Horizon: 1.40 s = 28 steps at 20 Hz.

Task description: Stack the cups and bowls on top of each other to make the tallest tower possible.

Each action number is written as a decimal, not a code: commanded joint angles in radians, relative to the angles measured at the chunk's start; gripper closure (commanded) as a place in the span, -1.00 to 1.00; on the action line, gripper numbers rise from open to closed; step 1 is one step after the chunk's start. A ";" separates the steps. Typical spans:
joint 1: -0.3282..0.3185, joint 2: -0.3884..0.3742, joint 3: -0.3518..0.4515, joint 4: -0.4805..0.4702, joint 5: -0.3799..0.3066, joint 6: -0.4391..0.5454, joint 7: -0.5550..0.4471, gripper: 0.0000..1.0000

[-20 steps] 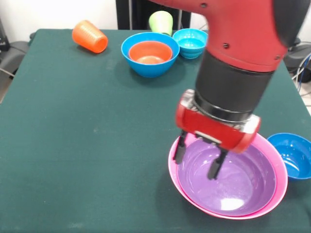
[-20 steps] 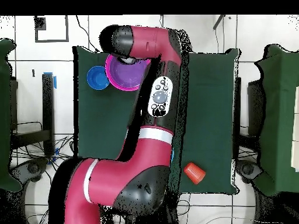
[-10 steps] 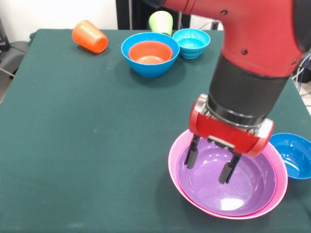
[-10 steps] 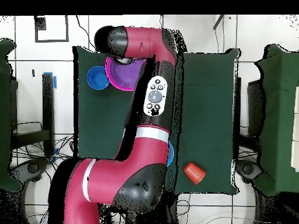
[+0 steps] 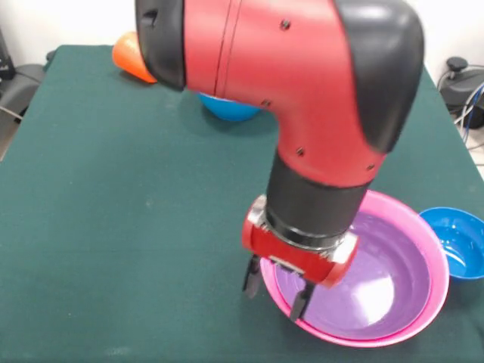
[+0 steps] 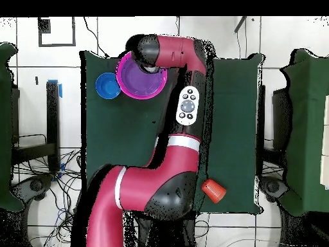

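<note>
Front view shows the gripper low over the near-left rim of the pink bowl, its two dark fingers spread apart: one hangs outside the rim over the table, the other just inside, over the purple bowl nested in the pink one. Nothing is pinched between them. This straddle reads as the start of a rim grasp on the nested pair, which already forms the base of the tower.

A dark blue bowl sits just right of the pink bowl, nearly touching it. At the far side, the arm hides most of the other pieces: only a sliver of the blue bowl and part of the orange cup on its side show. The lime cup and the small cyan and orange bowls cannot be seen now.

In the overhead view the pink bowl and purple bowl lie at one table corner with the dark blue bowl beside them, and the orange cup well apart at the opposite end.

Judging from this, the next move calls for lowering a little further so the rim sits squarely between the fingers, then closing. The glossy, thin, curved wall may slip or tilt when lifted from one edge.
</note>
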 commanded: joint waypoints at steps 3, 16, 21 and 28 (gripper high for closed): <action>0.013 0.056 0.086 -0.032 -0.117 -0.110 -0.488 -1.00; 0.026 0.028 0.104 -0.011 -0.076 -0.069 -0.573 -1.00; 0.015 0.047 0.113 -0.046 -0.055 -0.058 -0.613 -1.00; 0.046 -0.013 0.086 0.016 -0.056 0.000 -0.541 -1.00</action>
